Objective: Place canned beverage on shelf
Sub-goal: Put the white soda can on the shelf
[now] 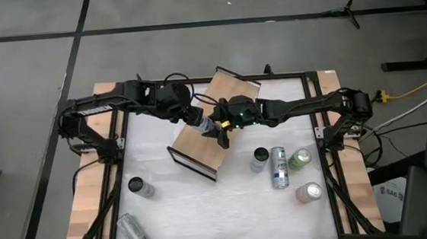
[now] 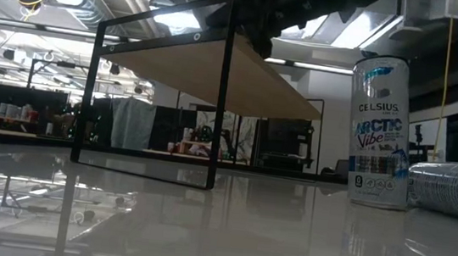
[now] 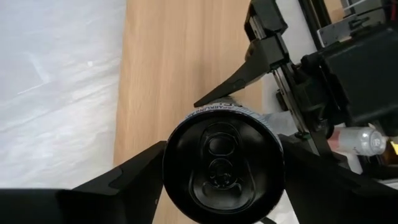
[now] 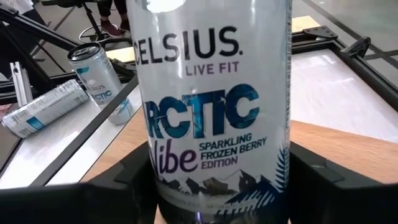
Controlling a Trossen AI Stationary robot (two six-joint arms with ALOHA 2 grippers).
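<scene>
A white-and-blue Celsius can (image 4: 211, 93) is held tilted over the light-wood shelf (image 1: 200, 147), which sits slantwise at the table's middle. My right gripper (image 4: 217, 180) reaches in from the table's right and is shut on the can's lower part. My left gripper (image 3: 224, 162) comes from the left, slanting down over the can's dark top (image 3: 221, 165). It is open, with one finger close on either side of the rim. In the high view the can (image 1: 209, 125) shows between the two grippers. My right gripper pinches the can's lower wall (image 4: 155, 180) between its two fingers, one on each side. The fingers come nearly level from the table's right side. The can is tilted over the shelf board (image 4: 348, 149); its bottom edge is out of the picture.
Several loose cans are on the white tabletop. At the right, one stands (image 1: 260, 158), one lies (image 1: 280, 168), and a green one (image 1: 301, 159) and another (image 1: 309, 193) are nearby. At the near left, one stands (image 1: 139, 188) and one lies (image 1: 133, 234). A black frame (image 1: 321, 126) borders the table.
</scene>
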